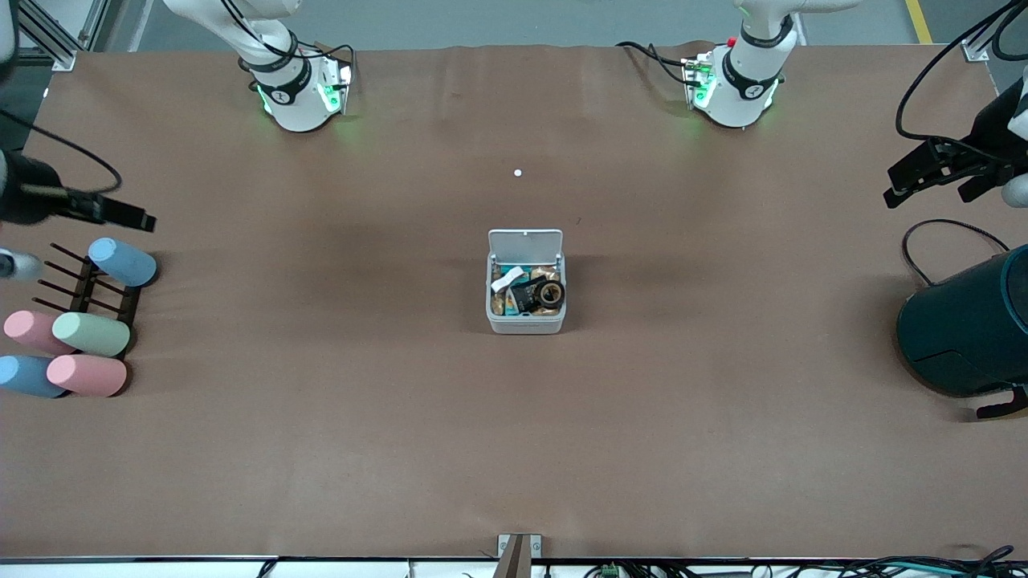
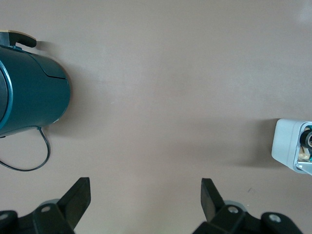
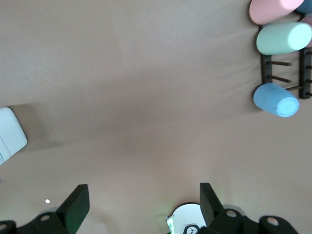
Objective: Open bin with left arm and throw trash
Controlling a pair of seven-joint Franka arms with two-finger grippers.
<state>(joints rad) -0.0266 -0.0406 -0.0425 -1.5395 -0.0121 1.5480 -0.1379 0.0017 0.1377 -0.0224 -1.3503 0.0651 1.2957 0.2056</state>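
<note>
A small white box stands mid-table with its white lid [image 1: 526, 242] hinged upright. Inside lie small things: a white bone-shaped piece [image 1: 507, 280], a black packet [image 1: 526, 298] and a dark tape roll [image 1: 551, 294]. My left gripper [image 1: 894, 185] hangs open and empty over the left arm's end of the table, near the bin. In the left wrist view its gripper [image 2: 145, 195] frames bare table, with the bin [image 2: 286, 145] at the picture's edge. My right gripper [image 1: 136, 217] is open and empty over the right arm's end, well clear of the bin. Its wrist view shows the gripper [image 3: 145, 195] and a corner of the white box.
The large dark teal bin stands with its black handle at the left arm's end. Pastel cylinders [image 1: 88, 333] sit on a dark peg rack [image 1: 84, 293] at the right arm's end. A small white dot [image 1: 517, 172] lies between the white box and the bases.
</note>
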